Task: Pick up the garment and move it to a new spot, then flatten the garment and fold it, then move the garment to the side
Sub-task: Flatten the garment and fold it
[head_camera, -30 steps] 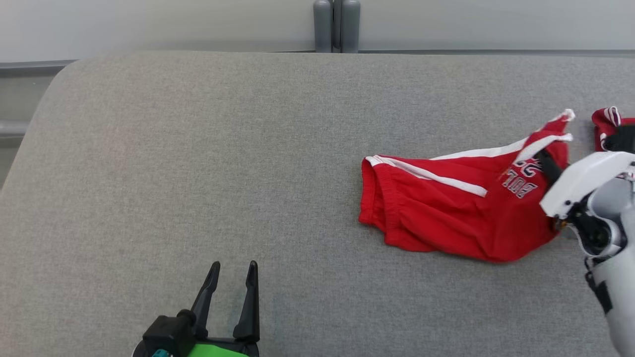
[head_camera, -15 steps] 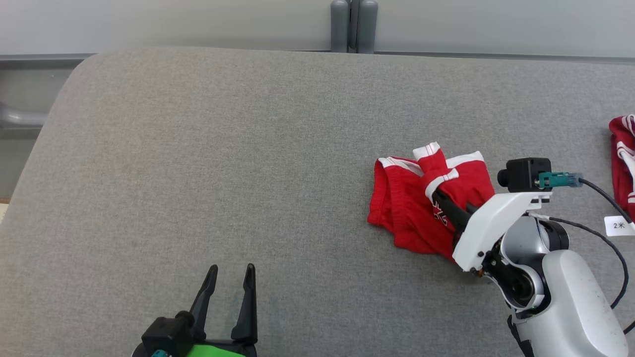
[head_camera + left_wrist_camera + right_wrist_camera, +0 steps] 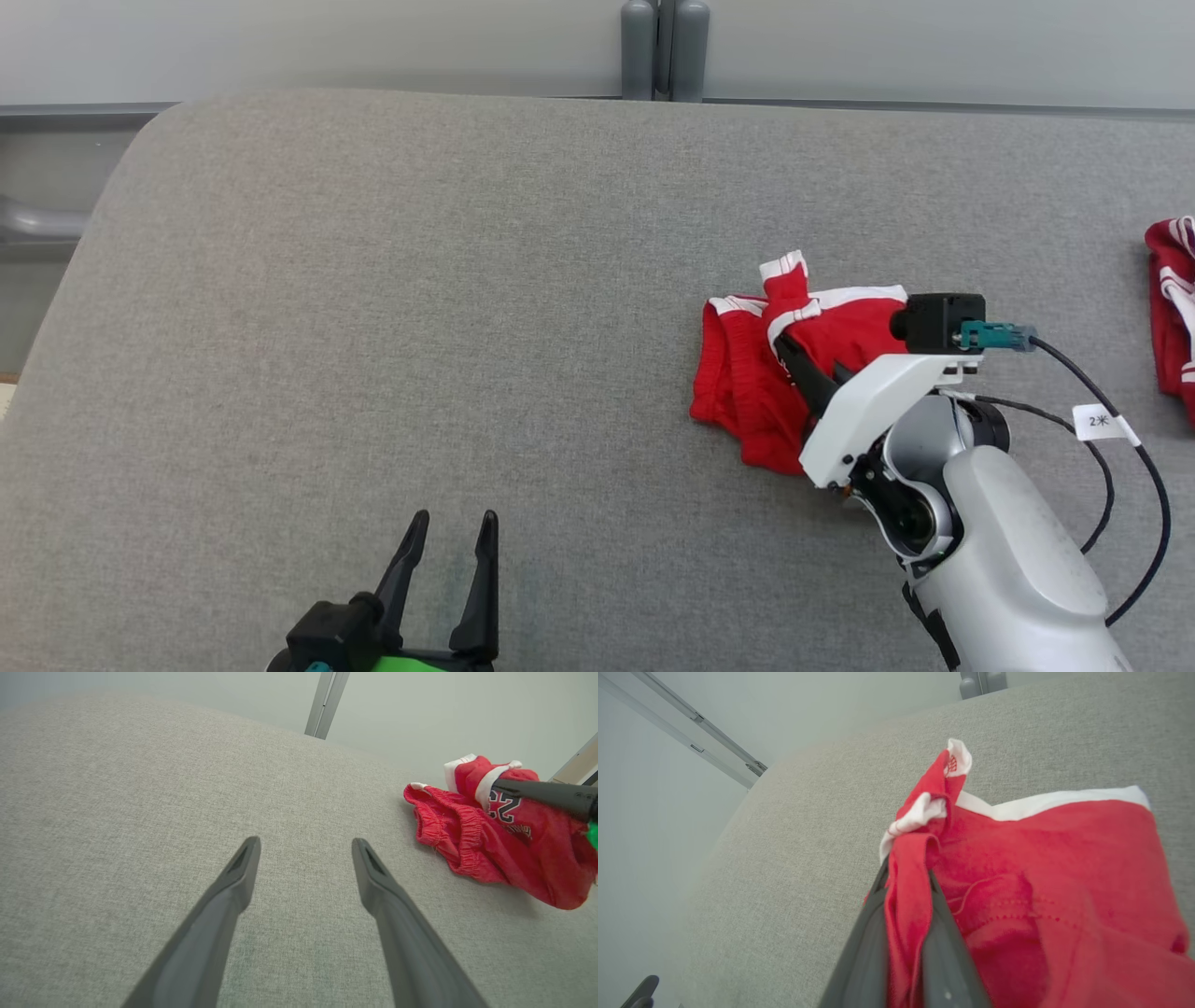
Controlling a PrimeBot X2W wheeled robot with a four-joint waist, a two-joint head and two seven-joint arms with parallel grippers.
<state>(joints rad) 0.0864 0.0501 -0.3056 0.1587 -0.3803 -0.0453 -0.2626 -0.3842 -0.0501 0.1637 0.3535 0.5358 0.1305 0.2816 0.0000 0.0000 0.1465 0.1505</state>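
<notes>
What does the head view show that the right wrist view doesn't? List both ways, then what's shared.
Head view adds: a second red garment at the right edge and a white cable tag. Right wrist view adds: close up, a fold of the red shorts pinched between the fingers. Shared: the red shorts, the right gripper shut on them, the grey table.

The garment [image 3: 738,392] is bright red with white stripes, white trim and a black-and-white number print, the tabletop [image 3: 420,280] is flecked grey, the right gripper [image 3: 780,342] has black fingers under a white shell, the left gripper [image 3: 454,515] is black above a green patch, and the second garment [image 3: 1172,317] is red with white stripes.
</notes>
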